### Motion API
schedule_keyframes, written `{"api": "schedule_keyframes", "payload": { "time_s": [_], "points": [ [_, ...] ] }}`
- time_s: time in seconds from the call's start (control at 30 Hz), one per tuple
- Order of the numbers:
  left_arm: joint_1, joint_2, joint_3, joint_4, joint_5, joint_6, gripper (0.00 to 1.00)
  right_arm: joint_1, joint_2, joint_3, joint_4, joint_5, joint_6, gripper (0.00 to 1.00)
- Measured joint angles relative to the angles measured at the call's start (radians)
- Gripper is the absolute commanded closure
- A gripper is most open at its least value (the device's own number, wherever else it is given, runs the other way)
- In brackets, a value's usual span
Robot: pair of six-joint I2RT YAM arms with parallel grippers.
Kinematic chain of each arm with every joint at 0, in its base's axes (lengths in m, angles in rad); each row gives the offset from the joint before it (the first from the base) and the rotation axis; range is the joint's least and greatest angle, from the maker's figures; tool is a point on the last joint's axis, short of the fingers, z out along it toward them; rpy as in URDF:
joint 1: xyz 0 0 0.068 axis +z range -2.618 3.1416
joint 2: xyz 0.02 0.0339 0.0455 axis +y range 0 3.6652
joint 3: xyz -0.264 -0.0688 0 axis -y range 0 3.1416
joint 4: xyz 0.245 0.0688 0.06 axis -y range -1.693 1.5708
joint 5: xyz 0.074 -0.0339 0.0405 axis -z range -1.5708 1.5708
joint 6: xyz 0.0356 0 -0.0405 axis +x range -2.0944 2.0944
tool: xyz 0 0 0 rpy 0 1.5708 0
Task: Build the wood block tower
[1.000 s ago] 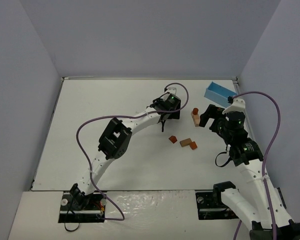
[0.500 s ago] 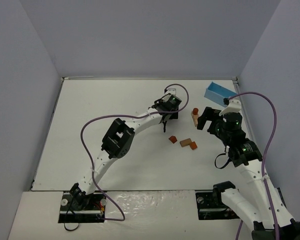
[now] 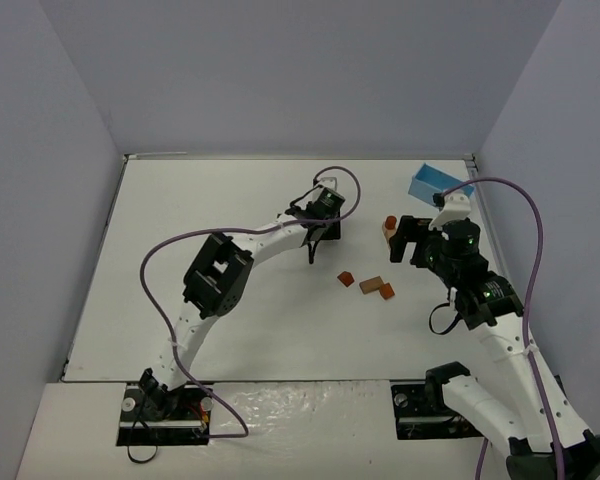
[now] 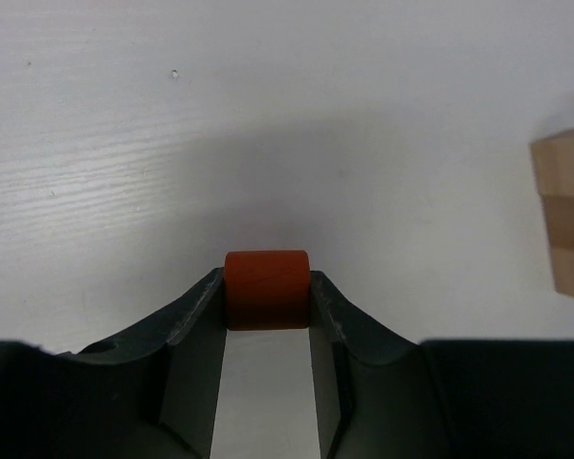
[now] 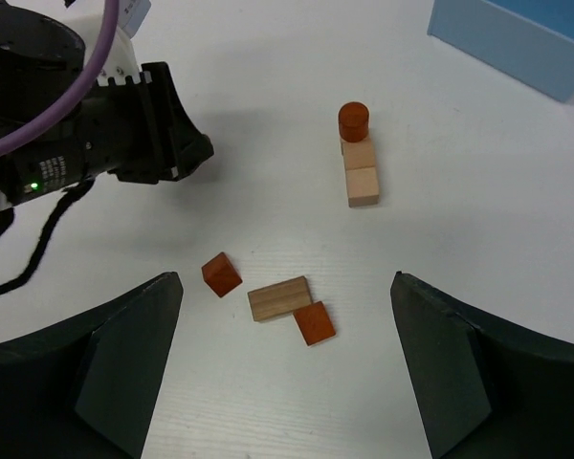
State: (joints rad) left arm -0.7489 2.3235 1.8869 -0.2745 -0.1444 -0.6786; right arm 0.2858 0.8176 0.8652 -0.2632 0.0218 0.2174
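Table; red cylinder between left jaws; tower near right edge

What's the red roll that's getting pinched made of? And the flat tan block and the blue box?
Red roll: probably wood with a matte red stain or paint, as it has no shine and a faint line across its side.
Flat tan block: bare wood, with pale, streaky grain.
Blue box: smooth, even color, maybe plastic or painted card. I cannot tell which.
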Motion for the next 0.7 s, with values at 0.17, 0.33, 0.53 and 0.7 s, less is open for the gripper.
{"api": "schedule_keyframes", "payload": {
  "time_s": [0.17,0.33,0.53,0.7],
  "points": [
    [0.067,-0.242,-0.239,0.112,0.214,-0.003,1.00,0.008,0.099,0.133,-0.007,-0.103,-0.060,0.25],
    [0.137,-0.475,-0.414,0.290,0.430,-0.005,1.00,0.010,0.241,0.296,0.009,-0.244,-0.053,0.32],
    [0.169,-0.622,-0.534,0.400,0.599,-0.055,1.00,0.020,0.332,0.360,0.013,-0.384,-0.044,0.32],
    [0.182,-0.643,-0.546,0.411,0.697,-0.185,1.00,0.053,0.348,0.359,0.009,-0.445,-0.171,0.30]
  ]
}}
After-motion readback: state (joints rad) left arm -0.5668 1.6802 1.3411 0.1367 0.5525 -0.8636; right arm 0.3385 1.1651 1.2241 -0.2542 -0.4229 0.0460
